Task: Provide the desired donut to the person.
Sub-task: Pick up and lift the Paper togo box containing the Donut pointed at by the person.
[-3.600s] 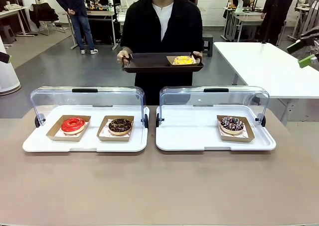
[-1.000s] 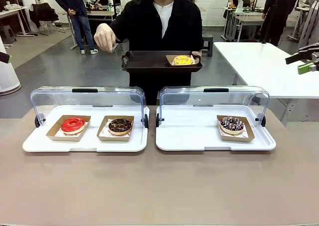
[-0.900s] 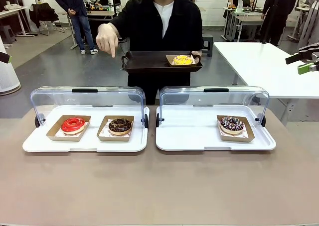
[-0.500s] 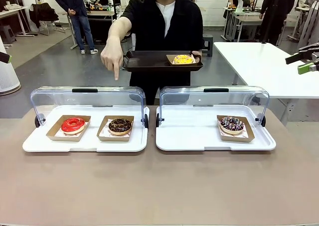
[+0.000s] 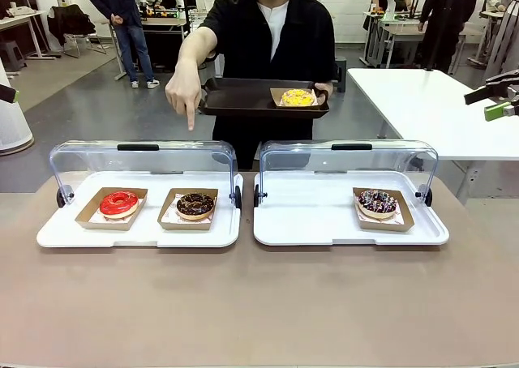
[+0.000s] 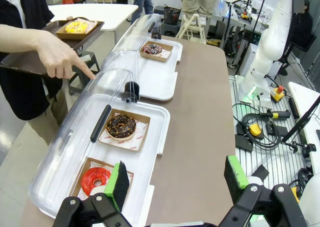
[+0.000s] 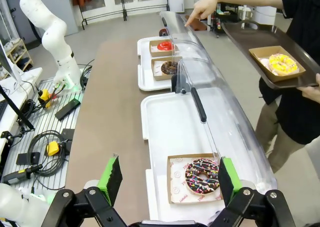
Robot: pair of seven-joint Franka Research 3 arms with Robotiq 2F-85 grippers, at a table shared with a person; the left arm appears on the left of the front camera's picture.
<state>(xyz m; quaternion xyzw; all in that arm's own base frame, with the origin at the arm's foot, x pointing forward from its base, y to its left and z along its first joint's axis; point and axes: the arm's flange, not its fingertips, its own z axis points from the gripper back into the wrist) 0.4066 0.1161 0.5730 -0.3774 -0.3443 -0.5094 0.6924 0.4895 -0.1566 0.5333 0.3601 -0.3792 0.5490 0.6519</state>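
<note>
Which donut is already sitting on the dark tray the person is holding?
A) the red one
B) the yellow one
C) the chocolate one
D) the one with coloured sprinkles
B: the yellow donut is the one lying on the dark tray that the person holds up behind the display cases.

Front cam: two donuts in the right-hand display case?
No: the right-hand display case holds a single sprinkled donut, near its right end.
</note>
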